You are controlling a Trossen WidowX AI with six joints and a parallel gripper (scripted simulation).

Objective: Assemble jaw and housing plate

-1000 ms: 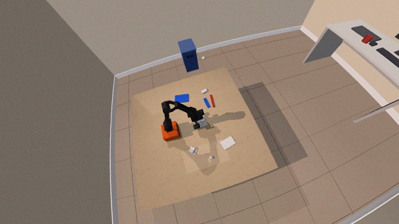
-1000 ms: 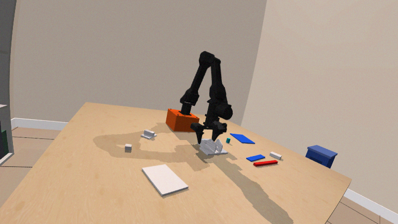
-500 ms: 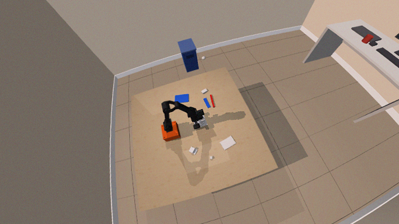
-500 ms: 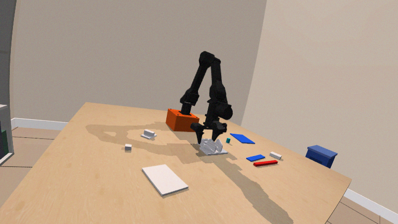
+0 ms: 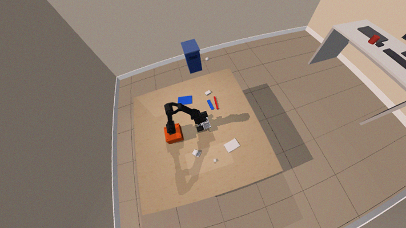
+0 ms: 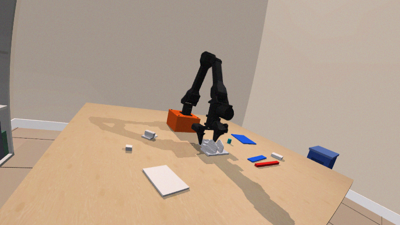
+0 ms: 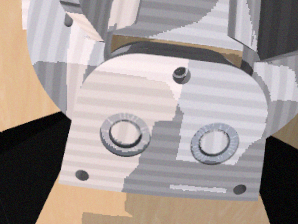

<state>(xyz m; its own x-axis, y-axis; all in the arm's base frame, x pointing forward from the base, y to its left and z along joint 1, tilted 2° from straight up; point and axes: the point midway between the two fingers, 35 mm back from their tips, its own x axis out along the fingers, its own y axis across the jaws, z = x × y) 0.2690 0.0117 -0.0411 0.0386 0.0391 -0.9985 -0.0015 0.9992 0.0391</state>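
The pale grey housing plate [image 7: 165,107] lies between my black gripper fingers in the wrist view, its rounded edge toward the jaws. My gripper [image 5: 202,123] [image 6: 208,141] [image 7: 165,131] is shut on it. A round stub end shows in each of its two ringed holes, the left stub [image 7: 125,132] and the right stub [image 7: 214,142]. The grey jaws [image 6: 209,146] stand on the flat base [image 6: 221,153], and part of one jaw [image 7: 46,47] shows beyond the plate. The plate hides the pins and gear teeth. I cannot tell whether it sits fully down and level.
A white slab [image 5: 232,145] [image 6: 165,180], a grey bracket [image 5: 196,152] [image 6: 149,134] and a small white cube [image 5: 215,160] [image 6: 128,147] lie to one side. On the other are blue plates [image 5: 184,100] [image 6: 257,158], a red bar [image 5: 216,102] [image 6: 266,163], a white block [image 6: 276,155] and a teal cylinder [image 6: 228,140].
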